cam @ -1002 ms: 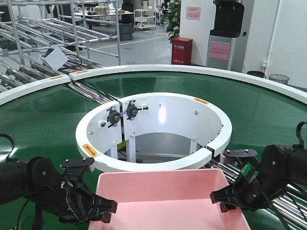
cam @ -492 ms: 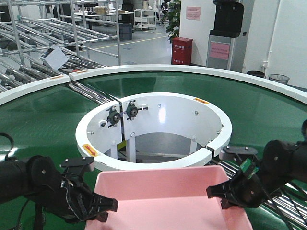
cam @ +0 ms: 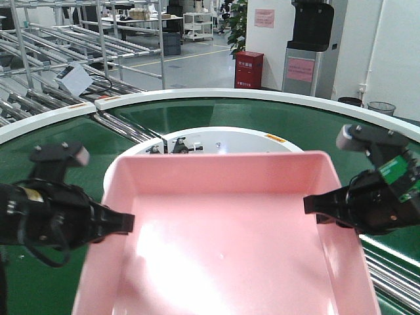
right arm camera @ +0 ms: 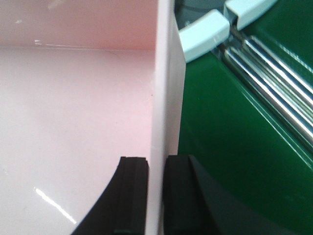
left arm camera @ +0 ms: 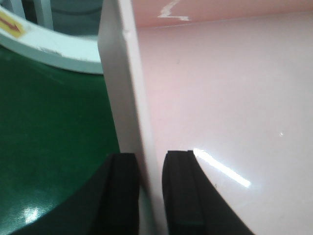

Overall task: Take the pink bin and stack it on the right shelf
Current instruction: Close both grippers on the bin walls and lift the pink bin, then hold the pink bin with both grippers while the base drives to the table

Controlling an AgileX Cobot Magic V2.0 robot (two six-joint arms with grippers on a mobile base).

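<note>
The pink bin [cam: 223, 236] is held up off the belt and fills the lower middle of the front view, its glossy inside facing the camera. My left gripper [cam: 125, 223] is shut on the bin's left wall [left arm camera: 128, 98], one black finger outside and one inside. My right gripper [cam: 314, 209] is shut on the bin's right wall [right arm camera: 164, 93] in the same way. The right shelf is out of view.
The green curved conveyor belt [cam: 65, 144] rings a white circular frame [cam: 262, 139] behind the bin. Steel rollers [right arm camera: 274, 83] run at the right. Metal racks [cam: 79, 46], a red cabinet [cam: 249, 69] and a water dispenser [cam: 308, 46] stand in the background.
Both arms have risen with the bin between them. The bin has come up from the near belt edge and now covers most of the white ring.
</note>
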